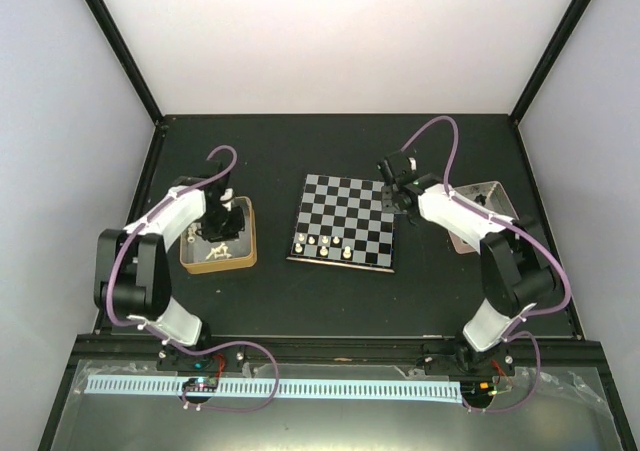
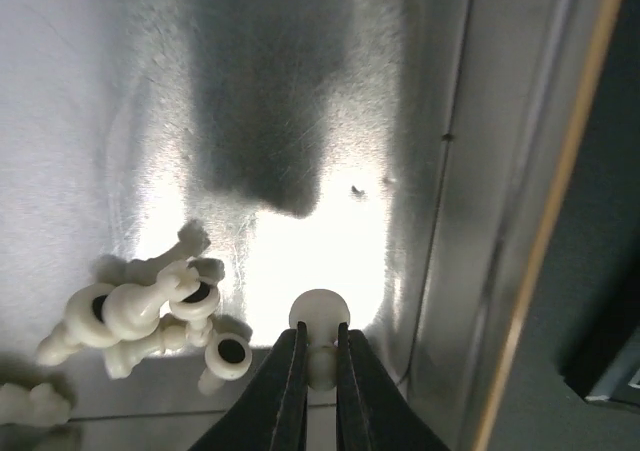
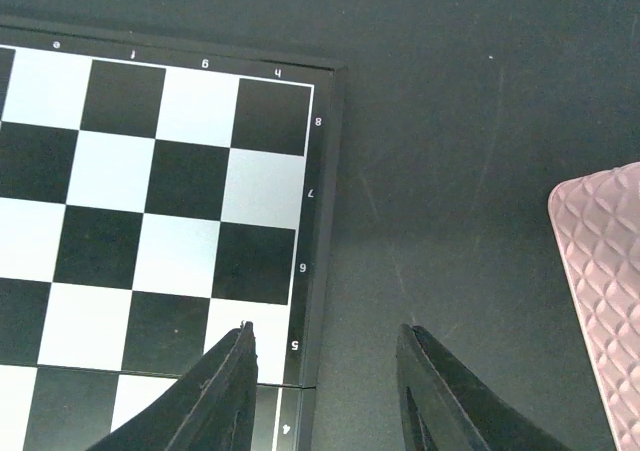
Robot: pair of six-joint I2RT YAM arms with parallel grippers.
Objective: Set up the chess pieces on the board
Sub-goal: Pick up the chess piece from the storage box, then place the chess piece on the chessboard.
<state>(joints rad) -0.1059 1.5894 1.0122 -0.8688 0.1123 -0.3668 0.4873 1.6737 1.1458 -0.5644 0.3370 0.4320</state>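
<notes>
The board [image 1: 345,221] lies mid-table, with several cream-white pieces [image 1: 325,241] standing near its front edge. My left gripper [image 1: 222,211] is down inside the gold-sided tin [image 1: 247,233]. In the left wrist view the left gripper [image 2: 319,356] is shut on a cream-white chess piece [image 2: 319,316] just above the tin's shiny floor. Several loose cream-white pieces [image 2: 150,316] lie heaped to its left. My right gripper [image 1: 392,186] hovers over the board's right edge. In the right wrist view the right gripper [image 3: 325,336] is open and empty, straddling the board's edge [image 3: 325,221].
A pinkish-silver tin [image 1: 478,214] sits right of the board, its quilted corner [image 3: 600,291] showing in the right wrist view. The gold tin's wall [image 2: 540,221] rises close to the right of my left gripper. Black frame rails border the table.
</notes>
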